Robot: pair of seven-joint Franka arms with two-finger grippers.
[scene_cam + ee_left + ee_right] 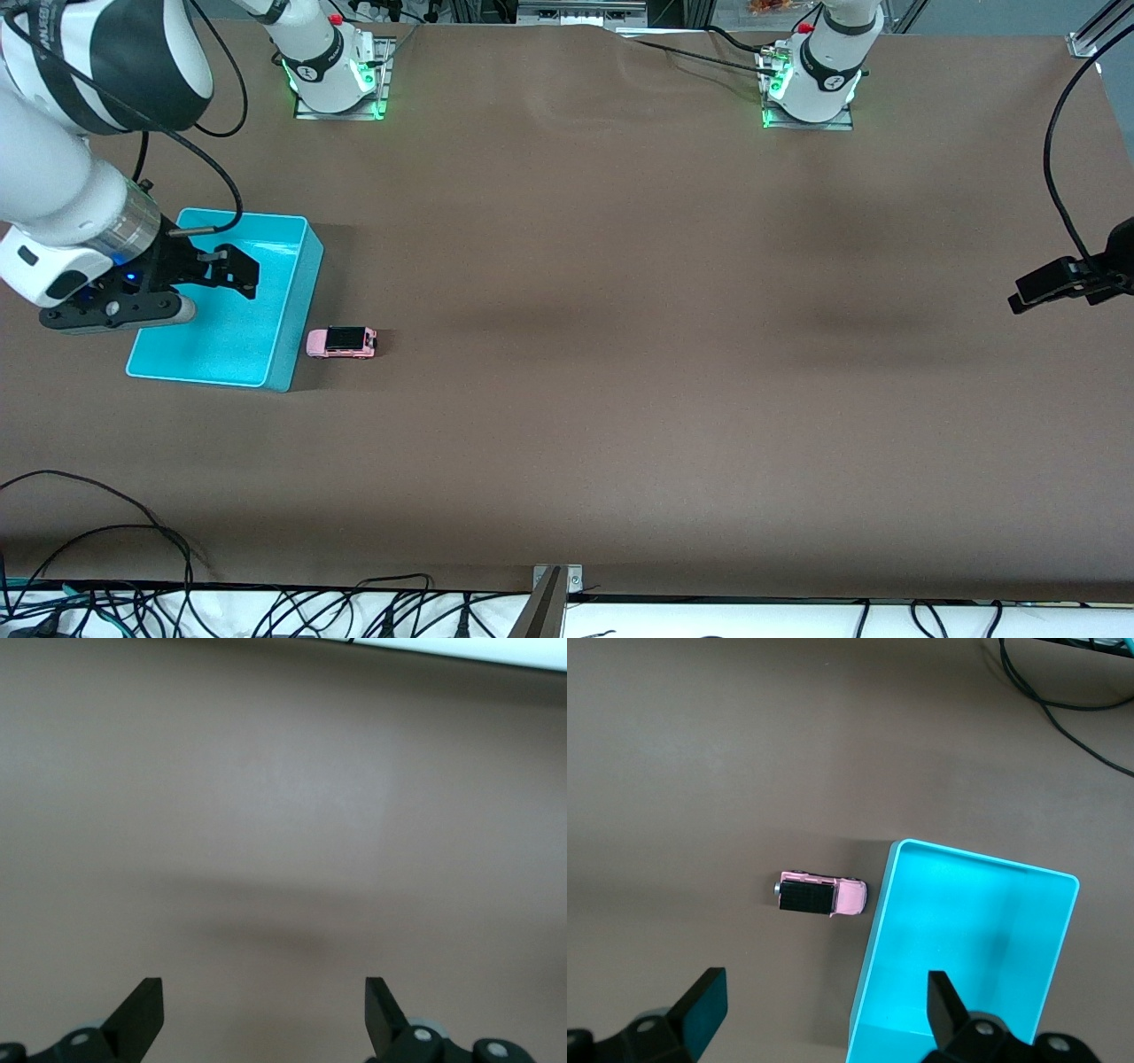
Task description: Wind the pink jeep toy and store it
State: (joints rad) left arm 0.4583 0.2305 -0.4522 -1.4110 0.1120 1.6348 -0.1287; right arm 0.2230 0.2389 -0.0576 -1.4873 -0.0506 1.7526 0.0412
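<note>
Brown paper-covered table (620, 354) fills the scene, bare over most of its width, with cables along the edge nearest the front camera. A shallow cyan plastic bin (266, 292), rectangular and empty, is set toward the right arm's end of the table. The right gripper (232, 270) is held over that bin, its fingers spread wide and nothing between them. The left gripper (264, 1014) waits over bare table at the left arm's end, released likewise and holding nothing. The pink jeep toy (342, 342), a tiny boxy car with a black roof, is seen on its wheels just beside the bin's long wall, apart from it by a narrow gap. That closeness is judged the main risk: a finger lowered on the bin side could be caught on the wall, or the car nudged and rolled away. Ample open room is left on the toy's remaining sides, so an approach from there is favoured.
</note>
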